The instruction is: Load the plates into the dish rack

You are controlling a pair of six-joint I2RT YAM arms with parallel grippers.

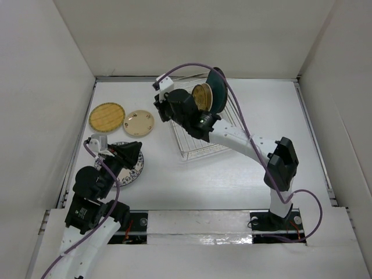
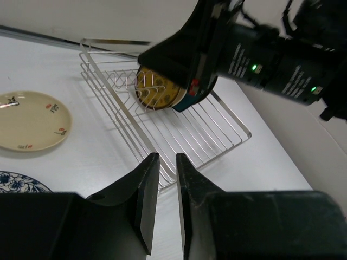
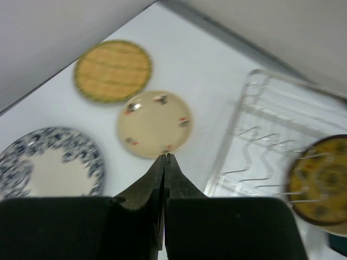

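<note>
Now gold plate (image 1: 203,96) stands upright in silver rack (image 1: 197,149).

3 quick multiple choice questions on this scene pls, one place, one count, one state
1. Where is the shiny gold round plate?
A. flat on the table
B. standing in the silver wire dish rack
C. leaning on the wall

2. How many plates lie flat on the white table outside the rack?
A. one
B. three
C. five

3. How are the right gripper's fingers?
A. wide apart
B. clamped on a plate
C. closed together, empty

Answers:
1 B, it stands on edge among the prongs.
2 B, yellow woven plate, cream round plate, blue-patterned white plate.
3 C, the fingers touch with nothing between.
</note>
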